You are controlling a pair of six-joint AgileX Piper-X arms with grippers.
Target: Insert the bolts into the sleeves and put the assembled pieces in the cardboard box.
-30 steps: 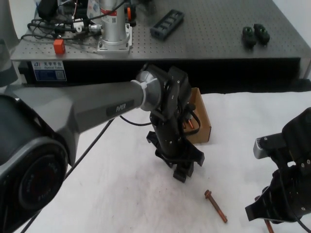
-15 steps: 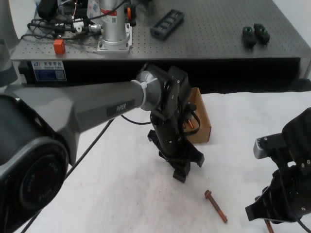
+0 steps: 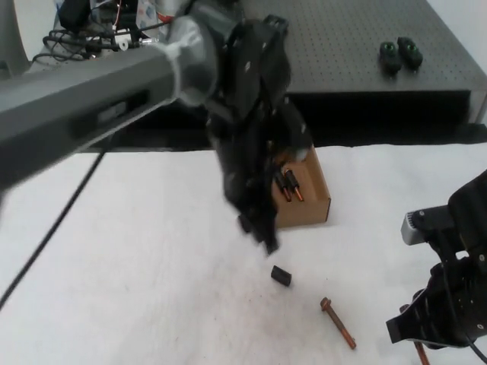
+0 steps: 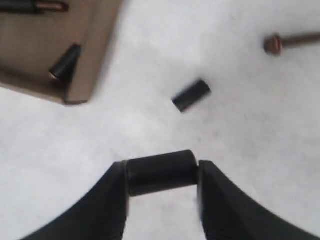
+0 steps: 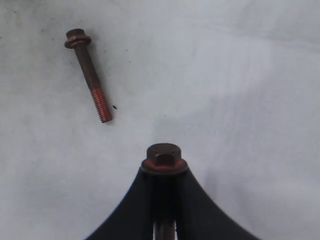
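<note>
White-clothed table (image 3: 137, 258), box (image 3: 304, 207) on it.
My left tool (image 4: 161, 176) pinches a sleeve (image 4: 160, 169); my right tool (image 5: 164, 181) grips a bolt (image 5: 164, 156).

Open cloth (image 3: 152, 266) surrounds the loose sleeve (image 3: 281, 275) and bolt (image 3: 338, 323); the cardboard box (image 3: 306, 208) stands behind.

Matt black sleeve (image 4: 160, 173), coppery metal bolt (image 5: 163, 156), plain cardboard box (image 3: 303, 211)

The high camera looks forward and down from the near side across the cloth (image 3: 137, 274). The 2 wrist cameras look down on it from close. All 3 share the loose bolt (image 3: 338, 323); high and left wrist share the cardboard box (image 3: 308, 211) too.
</note>
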